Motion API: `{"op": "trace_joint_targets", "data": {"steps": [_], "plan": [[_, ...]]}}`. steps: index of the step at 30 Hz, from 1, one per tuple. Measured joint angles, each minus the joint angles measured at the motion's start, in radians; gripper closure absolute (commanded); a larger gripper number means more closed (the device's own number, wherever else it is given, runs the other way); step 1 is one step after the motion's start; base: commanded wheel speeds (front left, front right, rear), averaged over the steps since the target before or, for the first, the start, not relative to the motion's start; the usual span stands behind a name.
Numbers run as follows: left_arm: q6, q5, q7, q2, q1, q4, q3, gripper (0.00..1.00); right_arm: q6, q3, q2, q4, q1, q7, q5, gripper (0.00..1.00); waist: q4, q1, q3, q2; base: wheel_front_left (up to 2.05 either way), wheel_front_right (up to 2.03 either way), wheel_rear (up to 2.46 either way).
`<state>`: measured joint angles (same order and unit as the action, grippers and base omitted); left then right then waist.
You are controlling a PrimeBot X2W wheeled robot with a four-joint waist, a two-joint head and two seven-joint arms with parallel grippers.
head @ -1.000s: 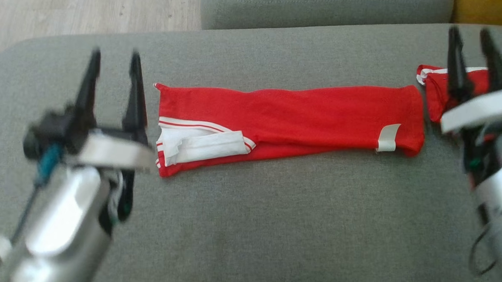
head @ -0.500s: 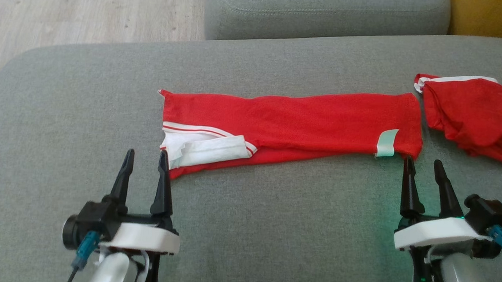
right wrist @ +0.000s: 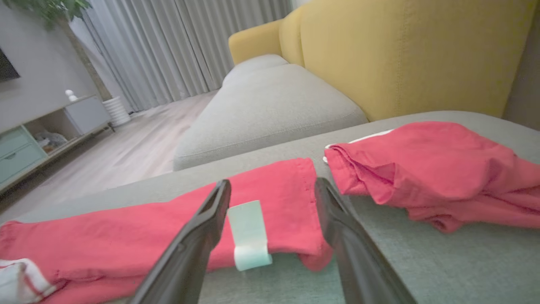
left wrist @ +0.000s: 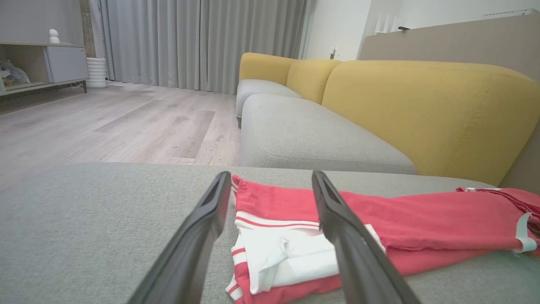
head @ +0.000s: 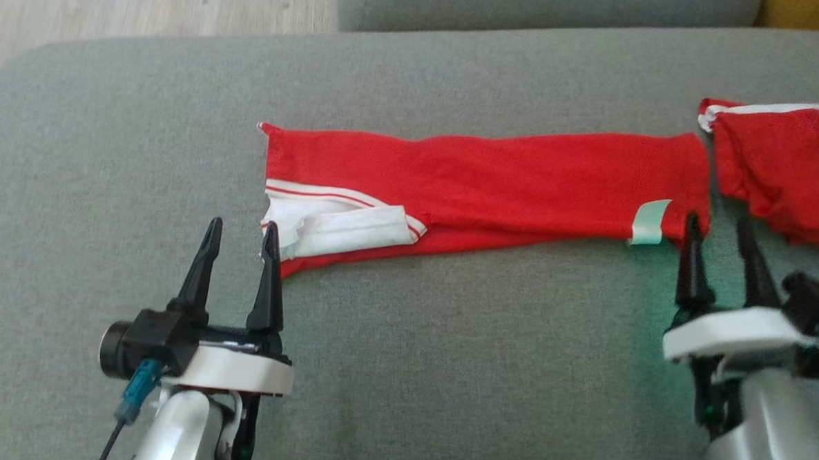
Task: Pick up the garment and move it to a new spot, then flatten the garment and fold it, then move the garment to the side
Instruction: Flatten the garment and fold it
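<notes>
**Left gripper** [head: 242,226]: two long, black, tapered fingers [head: 200,276]; white mounting plate [head: 230,376]; black side housing [head: 143,346] with a round end; blue connector [head: 136,389] feeding a dark cable [head: 111,446]; brushed silver forearm [head: 178,433].

**Right gripper** [head: 717,224]: matching build, with a small green indicator light [head: 707,411] beneath its plate.

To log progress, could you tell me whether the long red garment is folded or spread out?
Folded: the garment lies as a narrow strip, its white trim doubled over on top.
</notes>
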<state>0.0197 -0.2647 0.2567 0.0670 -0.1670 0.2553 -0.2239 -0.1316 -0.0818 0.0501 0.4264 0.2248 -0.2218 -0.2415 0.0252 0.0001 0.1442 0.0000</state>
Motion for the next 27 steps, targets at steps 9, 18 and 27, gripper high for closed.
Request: {"op": "trace_joint_targets", "data": {"steps": [9,18,27], "plan": [[0.034,0.028,0.000,-0.015,-0.048,0.007,0.016,0.00,0.000,-0.161,0.000,0.173,0.162,0.099,0.074,0.00,0.033,0.0001,0.080,0.0000,0.00,0.00,0.00],[0.043,0.038,0.000,-0.018,-0.064,0.007,0.022,0.00,0.000,-0.273,0.000,0.355,0.269,0.142,0.184,0.00,0.062,0.0000,0.120,0.0000,0.00,0.00,0.00],[0.042,0.039,0.000,-0.020,-0.085,0.007,0.022,0.00,0.000,-0.267,0.018,0.447,0.365,0.163,0.262,1.00,0.056,0.0001,0.137,0.0000,0.00,0.00,0.00]]}}
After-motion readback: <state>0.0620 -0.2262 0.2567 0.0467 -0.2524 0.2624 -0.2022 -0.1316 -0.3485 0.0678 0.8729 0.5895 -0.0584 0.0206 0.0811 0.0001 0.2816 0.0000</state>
